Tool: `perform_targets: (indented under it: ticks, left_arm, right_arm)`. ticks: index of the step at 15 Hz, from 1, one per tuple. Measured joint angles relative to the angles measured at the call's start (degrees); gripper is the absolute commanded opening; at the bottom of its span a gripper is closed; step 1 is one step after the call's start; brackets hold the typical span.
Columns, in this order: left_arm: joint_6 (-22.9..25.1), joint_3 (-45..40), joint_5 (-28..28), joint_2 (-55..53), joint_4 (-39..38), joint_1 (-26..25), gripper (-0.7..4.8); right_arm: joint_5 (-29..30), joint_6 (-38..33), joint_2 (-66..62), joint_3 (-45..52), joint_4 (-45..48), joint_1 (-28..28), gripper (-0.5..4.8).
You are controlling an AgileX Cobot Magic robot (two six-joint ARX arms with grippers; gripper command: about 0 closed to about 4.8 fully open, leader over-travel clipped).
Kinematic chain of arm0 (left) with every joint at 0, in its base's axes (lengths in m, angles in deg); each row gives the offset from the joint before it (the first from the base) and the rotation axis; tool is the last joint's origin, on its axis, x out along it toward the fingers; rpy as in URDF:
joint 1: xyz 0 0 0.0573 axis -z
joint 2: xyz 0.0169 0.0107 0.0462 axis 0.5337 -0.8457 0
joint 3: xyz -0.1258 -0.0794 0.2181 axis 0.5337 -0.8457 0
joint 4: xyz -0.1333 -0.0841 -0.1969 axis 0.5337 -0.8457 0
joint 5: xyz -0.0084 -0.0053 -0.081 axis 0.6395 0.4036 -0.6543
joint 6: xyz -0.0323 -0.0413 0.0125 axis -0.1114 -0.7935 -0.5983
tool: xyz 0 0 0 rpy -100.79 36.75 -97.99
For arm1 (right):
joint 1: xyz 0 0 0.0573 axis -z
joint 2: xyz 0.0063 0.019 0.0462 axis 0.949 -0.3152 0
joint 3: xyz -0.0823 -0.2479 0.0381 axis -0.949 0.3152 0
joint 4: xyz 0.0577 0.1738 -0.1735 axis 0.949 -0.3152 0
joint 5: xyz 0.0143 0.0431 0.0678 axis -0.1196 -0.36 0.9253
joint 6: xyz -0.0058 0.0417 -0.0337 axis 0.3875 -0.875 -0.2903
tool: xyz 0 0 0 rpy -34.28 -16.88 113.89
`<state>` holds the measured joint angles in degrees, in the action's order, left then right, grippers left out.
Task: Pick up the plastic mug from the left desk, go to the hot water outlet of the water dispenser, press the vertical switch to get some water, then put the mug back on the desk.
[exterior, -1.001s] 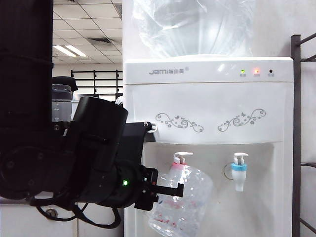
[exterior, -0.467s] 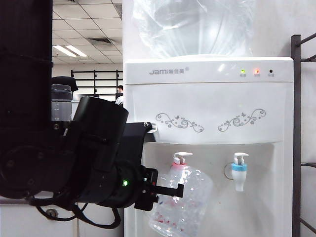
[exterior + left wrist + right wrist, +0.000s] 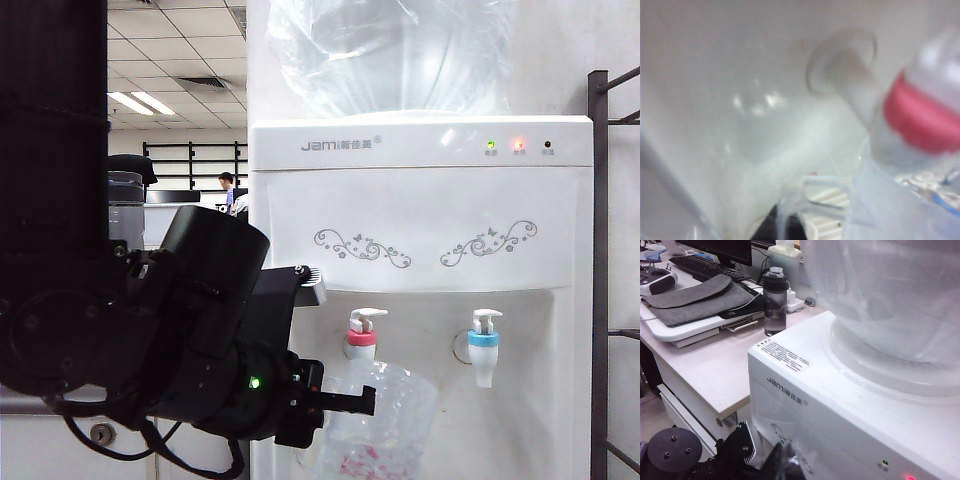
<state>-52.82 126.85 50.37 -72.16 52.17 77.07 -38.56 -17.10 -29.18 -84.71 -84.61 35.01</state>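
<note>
The clear plastic mug [image 3: 385, 425] hangs just under the hot water outlet [image 3: 361, 338], a white tap with a red collar on the water dispenser [image 3: 420, 200]. My left gripper [image 3: 345, 402] is shut on the mug's thin handle [image 3: 815, 189]. In the left wrist view the red collar of the outlet [image 3: 920, 117] is close above the mug's rim [image 3: 875, 200]. The vertical switch [image 3: 368, 316] sits on top of that tap, untouched. My right gripper [image 3: 790, 466] is shut and empty, up beside the dispenser's top front edge. The left desk [image 3: 715, 370] lies beyond.
A blue-collared tap [image 3: 483, 345] is to the right of the red one. A dark rack [image 3: 600, 270] stands at the dispenser's right. On the desk are a dark grey bottle [image 3: 775, 302], a grey sleeve [image 3: 690, 295] and a keyboard [image 3: 705, 267].
The mug has dropped and its mouth has tipped up, so the red tap, hidden behind the mug before, shows above its rim. The left wrist has pitched. The right arm is still.
</note>
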Motion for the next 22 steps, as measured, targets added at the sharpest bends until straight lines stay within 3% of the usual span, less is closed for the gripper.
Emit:
perform_targets:
  ticks: [16, 22]
  left_arm:
    - [-1.7, -0.5, -3.7, 0.0, -3.7, 0.2, -0.05]
    - [-1.9, -2.8, -4.2, 0.0, 1.0, 0.1, -0.05]
  right_arm:
    - [0.0, 0.0, 0.0, 0.0, 0.0, 0.0, -0.05]
    - [0.0, 0.0, 0.0, 0.0, 0.0, 0.0, -0.05]
